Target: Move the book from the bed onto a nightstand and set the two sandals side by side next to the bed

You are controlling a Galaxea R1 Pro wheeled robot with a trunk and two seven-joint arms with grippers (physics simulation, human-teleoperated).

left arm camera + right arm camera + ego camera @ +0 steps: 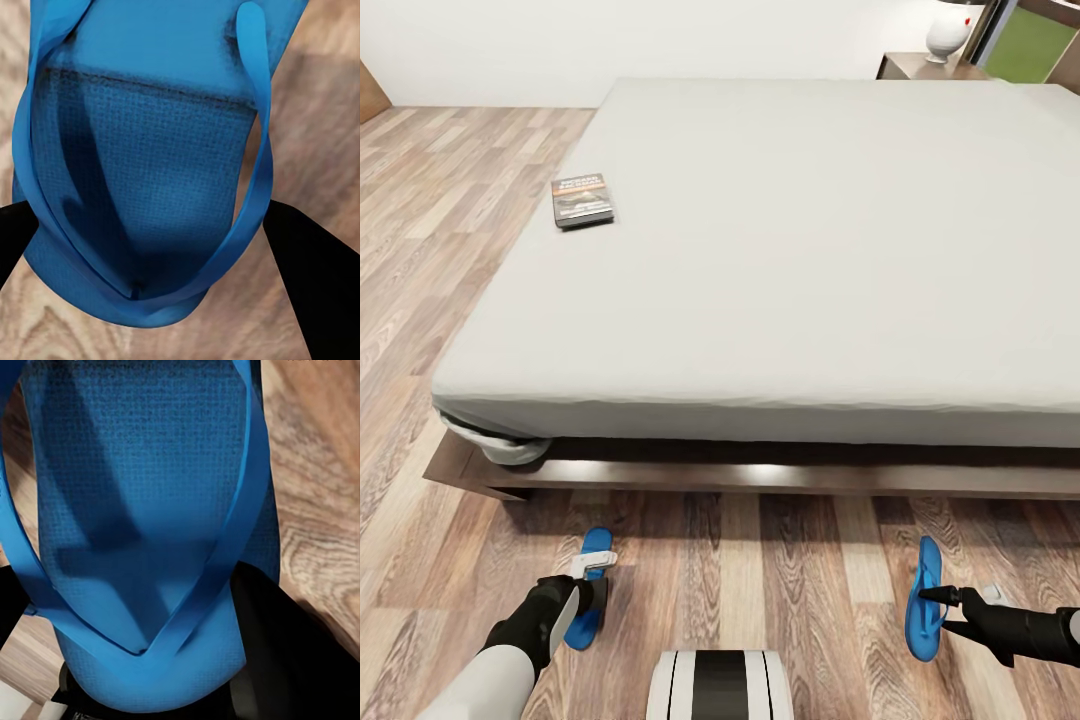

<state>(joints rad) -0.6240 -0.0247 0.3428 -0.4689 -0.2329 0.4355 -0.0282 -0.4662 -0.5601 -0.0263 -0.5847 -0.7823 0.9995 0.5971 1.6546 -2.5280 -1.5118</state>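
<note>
The book [582,200] lies flat near the left edge of the bed [810,250]. A nightstand [920,66] stands at the far right corner. Both bright blue sandals are on the wood floor side of the bed's foot. The left sandal [596,546] [142,165] is held up off the floor, with my left gripper [595,585] [150,255] over its middle and dark fingers [307,277] pressed to both edges. The right sandal [925,600] [142,487] is turned up on its edge, and my right gripper [932,597] [127,615] is shut on it, fingers [285,645] flanking its strap end.
The bed's dark wooden frame [760,478] runs across just beyond the sandals. A white lamp base [948,30] stands on the nightstand. Open wood floor [760,580] stretches between the two sandals and along the bed's left side. My base [720,685] shows at the bottom centre.
</note>
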